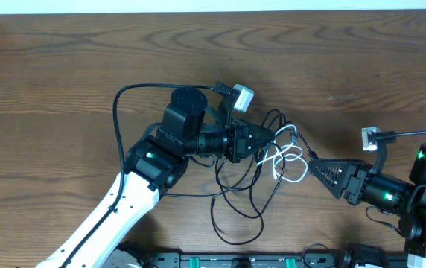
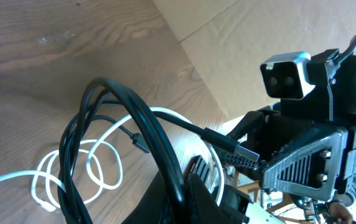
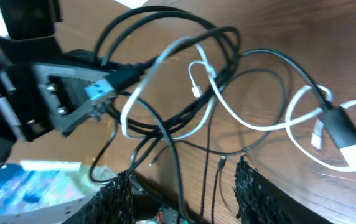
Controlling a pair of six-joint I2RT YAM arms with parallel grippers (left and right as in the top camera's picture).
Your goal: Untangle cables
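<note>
The cables lie tangled at mid-table: black cords (image 1: 214, 216) looping toward the front, and a white cord (image 1: 291, 158) coiled among them. My left gripper (image 1: 266, 141) is shut on a thick black cord (image 2: 147, 121), which arches up out of its jaws (image 2: 187, 186). The white cord (image 2: 165, 114) loops on the wood behind it. My right gripper (image 1: 311, 165) points left at the edge of the tangle. Its fingers (image 3: 119, 193) stand apart, with thin black cords (image 3: 179, 168) running between them untouched. The white cord (image 3: 240, 119) crosses farther out. A black plug (image 2: 240, 151) sticks out toward the right gripper.
The wooden table (image 1: 64, 67) stretches wide to the left and the back. The left wrist camera (image 1: 241, 97) sits just behind the tangle. The right wrist camera (image 1: 369, 138) and its black lead are at the right. The arm bases line the front edge.
</note>
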